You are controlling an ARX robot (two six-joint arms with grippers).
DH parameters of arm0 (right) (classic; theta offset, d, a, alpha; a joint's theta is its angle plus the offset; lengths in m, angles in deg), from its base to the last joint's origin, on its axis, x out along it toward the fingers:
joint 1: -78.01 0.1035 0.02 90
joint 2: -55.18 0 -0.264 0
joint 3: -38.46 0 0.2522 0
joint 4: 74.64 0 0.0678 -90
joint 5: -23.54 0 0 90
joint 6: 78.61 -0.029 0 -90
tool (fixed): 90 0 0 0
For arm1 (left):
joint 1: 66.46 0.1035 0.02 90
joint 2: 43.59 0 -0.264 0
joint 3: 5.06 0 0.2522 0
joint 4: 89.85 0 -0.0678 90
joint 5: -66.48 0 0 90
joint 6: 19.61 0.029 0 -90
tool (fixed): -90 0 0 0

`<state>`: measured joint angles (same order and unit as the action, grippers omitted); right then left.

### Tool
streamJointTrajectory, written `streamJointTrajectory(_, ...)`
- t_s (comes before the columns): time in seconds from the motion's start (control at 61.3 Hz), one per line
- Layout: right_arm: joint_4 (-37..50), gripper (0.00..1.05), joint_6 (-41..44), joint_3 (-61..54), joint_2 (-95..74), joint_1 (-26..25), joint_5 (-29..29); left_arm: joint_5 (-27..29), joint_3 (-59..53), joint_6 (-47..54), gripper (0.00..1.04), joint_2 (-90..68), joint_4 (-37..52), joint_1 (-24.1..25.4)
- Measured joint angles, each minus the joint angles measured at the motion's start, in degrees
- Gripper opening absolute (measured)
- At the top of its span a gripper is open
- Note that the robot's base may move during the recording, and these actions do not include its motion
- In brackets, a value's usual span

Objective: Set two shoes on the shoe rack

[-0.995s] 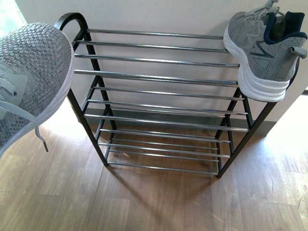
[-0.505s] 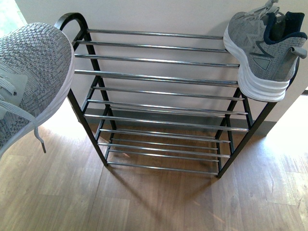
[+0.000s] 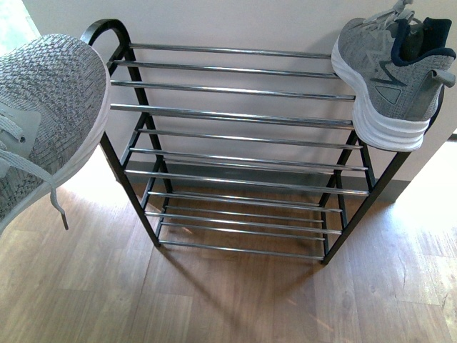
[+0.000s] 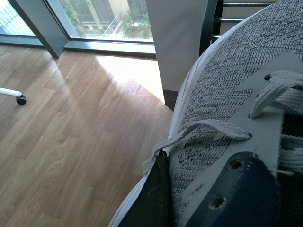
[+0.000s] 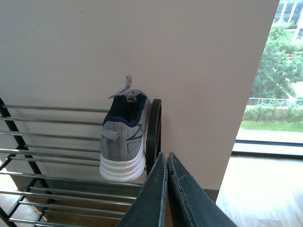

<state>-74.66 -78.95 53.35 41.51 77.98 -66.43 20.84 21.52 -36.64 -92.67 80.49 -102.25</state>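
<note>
One grey sneaker (image 3: pixel 50 121) hangs in the air at the left of the front view, toe up by the shoe rack's (image 3: pixel 235 114) top left corner, a lace dangling. My left gripper (image 4: pixel 199 189) is shut on that grey sneaker (image 4: pixel 222 104) at its side. A second grey sneaker (image 3: pixel 393 71) rests on the top shelf at the right end, heel toward me. My right gripper (image 5: pixel 166 163) is shut and empty, in front of the rack's right end, near the sneaker (image 5: pixel 124 137) on the shelf (image 5: pixel 52 153).
The rack stands against a pale wall (image 3: pixel 235 21) on wooden floor (image 3: pixel 228 300). Its lower shelves (image 3: pixel 243 207) hold nothing. Floor-length windows (image 4: pixel 99 19) lie left of the wall corner. A chair castor (image 4: pixel 21 99) sits on the floor there.
The dangling lace of the held sneaker has swung slightly; my right gripper has moved a little; otherwise nothing has moved.
</note>
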Motion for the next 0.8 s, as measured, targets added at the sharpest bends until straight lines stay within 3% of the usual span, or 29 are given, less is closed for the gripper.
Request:
streamJointTrajectory(0.245, -3.67, 0.01, 0.0, 0.0, 3.61, 0.0, 0.0, 0.0, 0.0, 0.0, 0.02, 0.0, 0.0, 0.0)
streamJointTrajectory(0.359, -12.96, 0.01, 0.0, 0.0, 11.41, 0.02, -0.09, -0.02, 0.0, 0.0, 0.02, -0.02, 0.0, 0.0)
streamJointTrajectory(0.554, -13.66, 0.02, 0.04, 0.0, 13.25, 0.02, -0.04, -0.15, 0.0, 0.0, 0.02, -0.02, 0.0, 0.0)
streamJointTrajectory(0.799, -13.68, 0.49, 0.11, 0.0, 13.38, 0.0, 0.07, 0.02, 0.0, 0.0, 0.02, 0.0, 0.0, 0.0)
